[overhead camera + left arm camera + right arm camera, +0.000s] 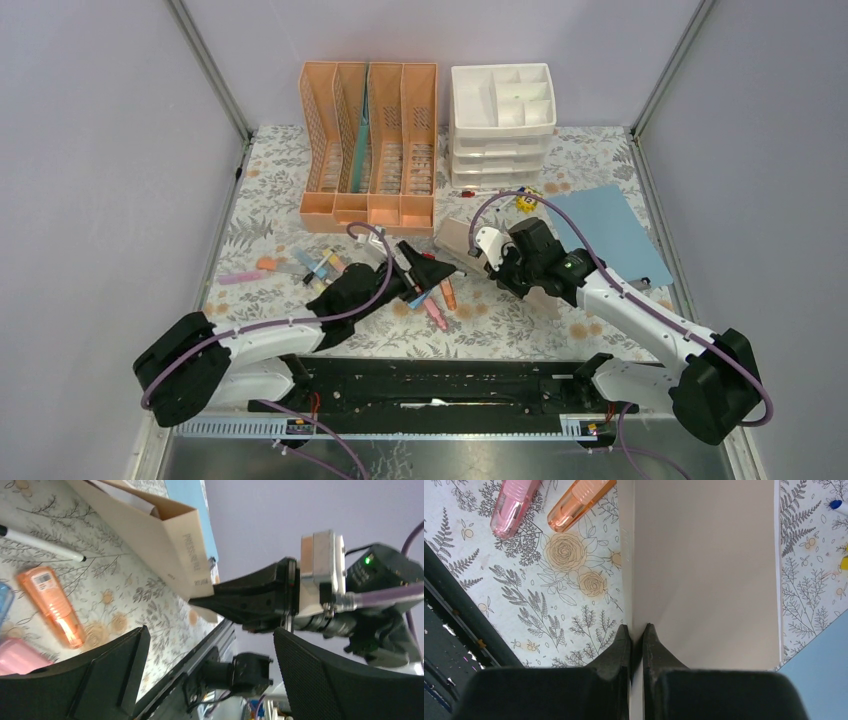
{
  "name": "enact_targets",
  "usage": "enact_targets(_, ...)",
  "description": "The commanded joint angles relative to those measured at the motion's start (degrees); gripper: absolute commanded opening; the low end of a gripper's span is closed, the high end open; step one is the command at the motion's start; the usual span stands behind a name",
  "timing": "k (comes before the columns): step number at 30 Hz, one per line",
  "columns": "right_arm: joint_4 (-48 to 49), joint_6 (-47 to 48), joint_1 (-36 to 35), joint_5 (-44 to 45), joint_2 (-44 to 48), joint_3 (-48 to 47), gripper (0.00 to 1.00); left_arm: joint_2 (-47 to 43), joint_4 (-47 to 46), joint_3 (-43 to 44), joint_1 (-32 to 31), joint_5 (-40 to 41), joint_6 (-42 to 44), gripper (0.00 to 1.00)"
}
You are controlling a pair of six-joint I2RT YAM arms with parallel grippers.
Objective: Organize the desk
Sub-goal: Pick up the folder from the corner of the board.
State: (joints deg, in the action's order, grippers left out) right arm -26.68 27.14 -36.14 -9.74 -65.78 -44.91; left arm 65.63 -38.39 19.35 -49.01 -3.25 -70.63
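The desk [270, 190] is a tabletop under leaf-and-flower cloth. A beige cardboard box [455, 240] lies at its middle, raised at one end. My right gripper [497, 262] is shut on a thin wall of that box [704, 555], with the wall pinched between the right gripper's [638, 630] two fingertips. My left gripper [420, 262] stands open just left of the box, above loose pens. The left wrist view shows the left gripper [210, 632] spread wide and empty, with the box [165, 535] beyond it.
Several pens and highlighters [320, 268] lie scattered left of centre, among them an orange one [52, 605] and a pink one [516, 505]. A peach file rack [370, 140] and a white drawer unit [500, 120] stand at the back. A blue folder [605, 230] lies at the right.
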Motion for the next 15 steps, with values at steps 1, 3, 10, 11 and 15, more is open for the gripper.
enact_targets(1,1.48,-2.76,0.57,-5.12,1.28,-0.50,0.00,2.83,4.28,7.77,-3.46,15.03,-5.31,0.99)
enact_targets(3,1.70,-3.02,0.59,-5.50,1.56,-0.41,0.00,5.05,9.39,10.97,-4.39,18.35,-7.09,0.98)
enact_targets(10,2.01,-3.13,0.69,-5.88,1.72,-0.23,0.00,15.04,26.01,25.37,-6.37,22.79,-10.65,0.78)
enact_targets(11,2.04,-3.14,0.72,-5.90,1.85,-0.23,0.00,16.55,27.78,27.25,-6.43,22.54,-10.93,0.74)
enact_targets(15,2.24,-3.14,0.64,-6.41,2.91,0.03,0.00,21.96,33.08,31.87,-6.75,21.22,-12.18,0.67)
